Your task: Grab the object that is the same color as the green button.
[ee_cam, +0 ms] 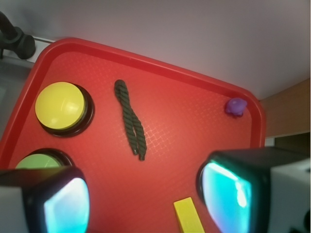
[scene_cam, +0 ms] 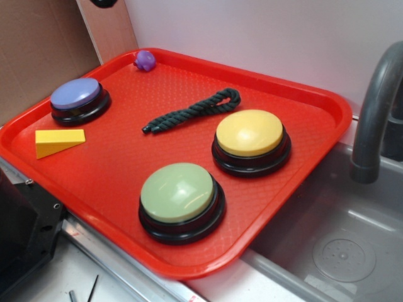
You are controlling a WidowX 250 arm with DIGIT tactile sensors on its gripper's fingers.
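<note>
Broadly, a red textured plastic tray [scene_cam: 302,135] is carrying everything. Near its front edge a large pale green dome button on a black base [scene_cam: 179,200] is sitting. At its one o'clock, a dark green twisted rope [scene_cam: 192,112] is lying doubled and untouched mid-tray. Overhead, the claw [ee_cam: 141,196] is hovering with fingers [ee_cam: 228,191] spread apart, gripping nothing.

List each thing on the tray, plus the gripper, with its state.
green rope: lying flat, doubled, untouched
green button: upright on the red tray
yellow button: upright
purple-blue button: upright
yellow wedge: lying flat
purple toy: at the tray's far rim
gripper: open, holding nothing
</note>
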